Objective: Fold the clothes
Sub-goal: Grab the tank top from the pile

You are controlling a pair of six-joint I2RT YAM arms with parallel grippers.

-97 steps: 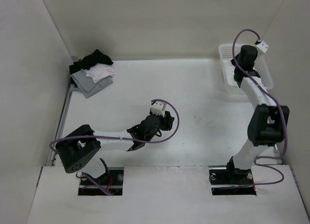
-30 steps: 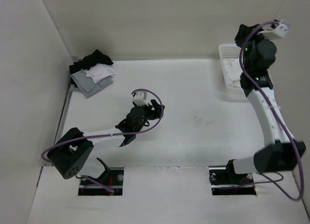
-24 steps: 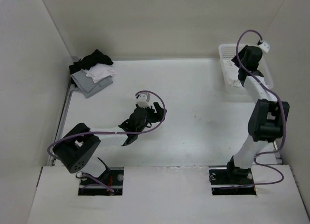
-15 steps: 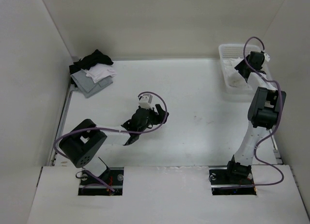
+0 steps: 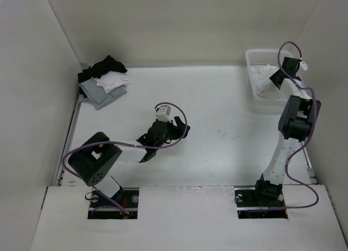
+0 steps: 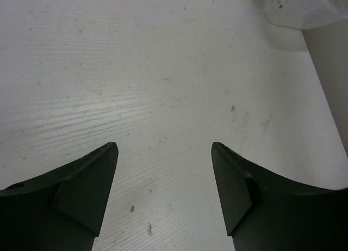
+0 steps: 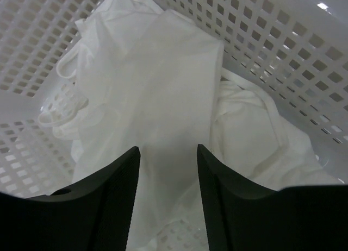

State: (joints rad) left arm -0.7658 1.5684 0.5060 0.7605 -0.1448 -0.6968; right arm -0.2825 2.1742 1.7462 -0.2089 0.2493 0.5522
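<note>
The left gripper [image 6: 163, 148] hangs low, jaws apart; the right gripper [image 7: 167, 150], arm reaching far forward, is likewise spread.

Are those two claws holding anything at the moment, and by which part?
Nothing is held. The left gripper is open above the table; the right gripper is open just over the white clothes in the basket, not pinching them.

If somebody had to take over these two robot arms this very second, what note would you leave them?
Left end effector: open, empty, over the bare table.
Right end effector: open, poised over the white clothes in the lattice basket at the far right corner; nothing gripped.
Done: some garments already lie folded in a pile at the table's far left corner.
Left: lift one garment out, spread it on the table, fold it, then do the next.
</note>
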